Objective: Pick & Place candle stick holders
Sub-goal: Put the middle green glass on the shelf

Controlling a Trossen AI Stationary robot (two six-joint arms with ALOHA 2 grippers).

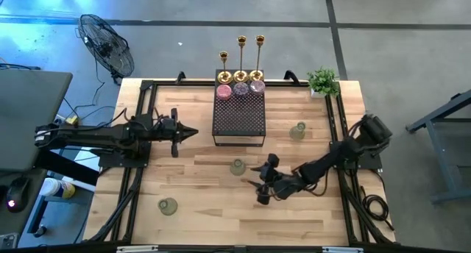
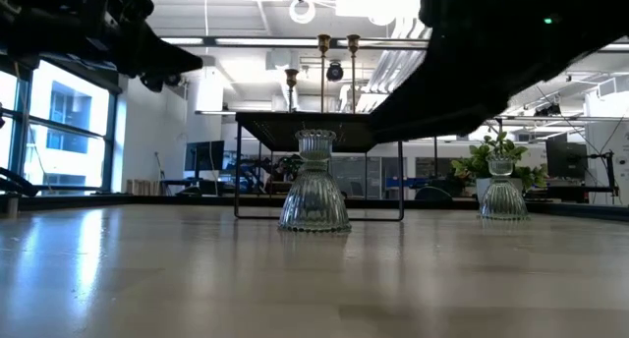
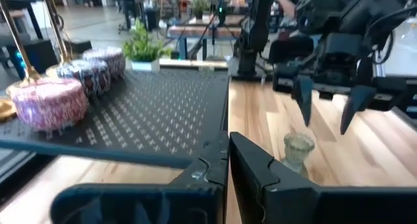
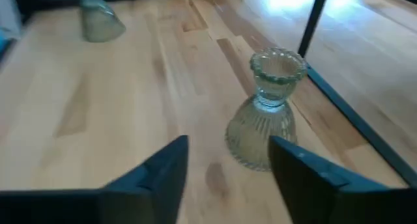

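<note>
We see the left gripper (image 1: 193,132) with fingers together, beside the black stand (image 1: 239,115). The pale green glass cup (image 1: 237,166) sits upright on the desk (image 1: 199,194), probably just clear of the right gripper (image 1: 259,186), whose fingers stand apart.

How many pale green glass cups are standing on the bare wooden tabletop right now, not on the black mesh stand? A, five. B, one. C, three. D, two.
C: the high view shows three on the wood, one pale green glass cup just in front of the black mesh stand, a second to its right, a third near the front left.
</note>
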